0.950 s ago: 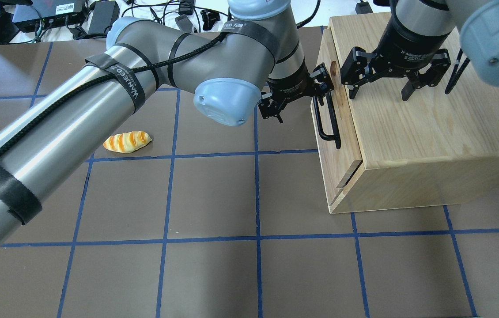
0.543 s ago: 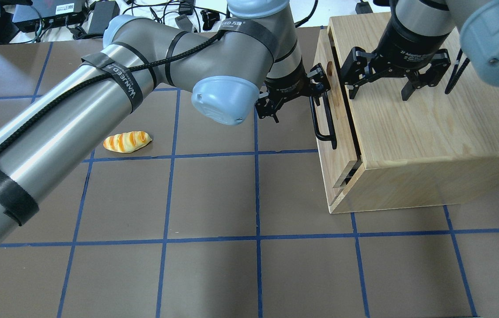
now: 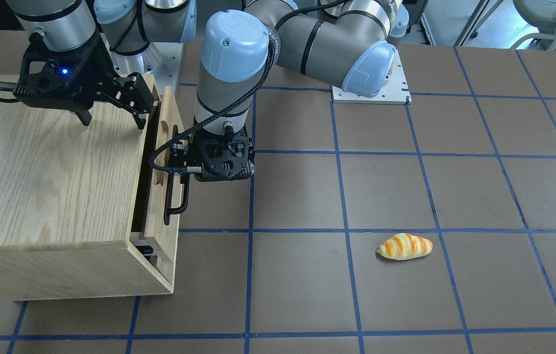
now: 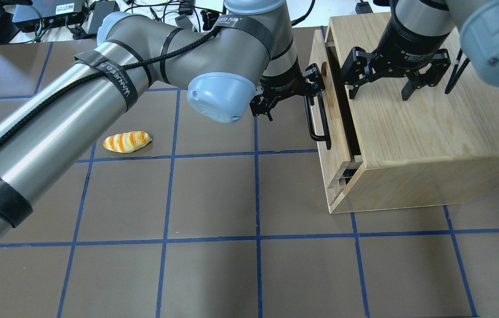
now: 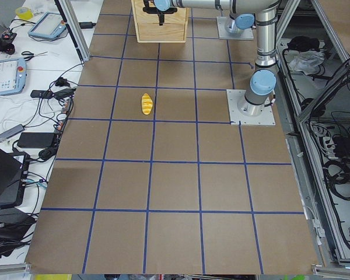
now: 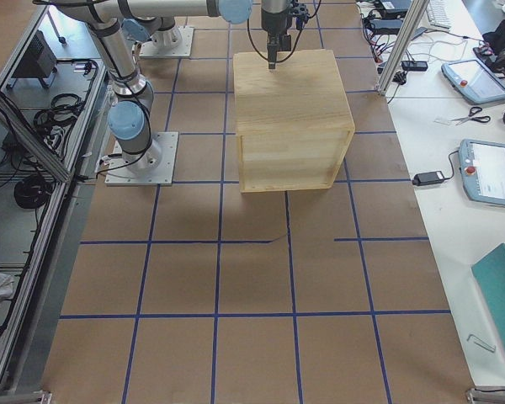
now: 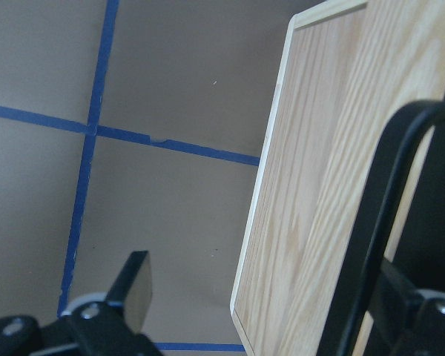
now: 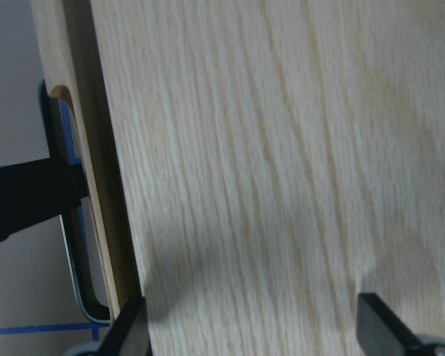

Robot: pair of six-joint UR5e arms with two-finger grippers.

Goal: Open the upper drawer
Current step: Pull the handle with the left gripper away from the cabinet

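Observation:
The upper drawer [image 4: 334,128] is light oak with a black bar handle [image 4: 315,123] and a slot in its front. It stands pulled a little out of the cabinet [image 4: 430,123], with a dark gap behind its front panel. My left gripper [image 4: 292,99] is open, with one finger hooked behind the handle. In the left wrist view the handle [image 7: 371,245] crosses the drawer front [image 7: 311,185], and the other finger [image 7: 133,285] hangs free over the mat. My right gripper [image 4: 379,90] is open, its fingertips down on the cabinet top near the drawer edge.
A toy bread roll [image 4: 126,141] lies on the brown mat to the left of the cabinet, also seen in the front view [image 3: 405,246]. Cables and power bricks [image 4: 99,15] lie beyond the mat's far edge. The lower front panel [image 4: 335,181] sits below the drawer.
The drawer has slid out of the cabinet to the left and the gap behind its front has widened. My left gripper moved left with the handle. The right gripper stayed put.

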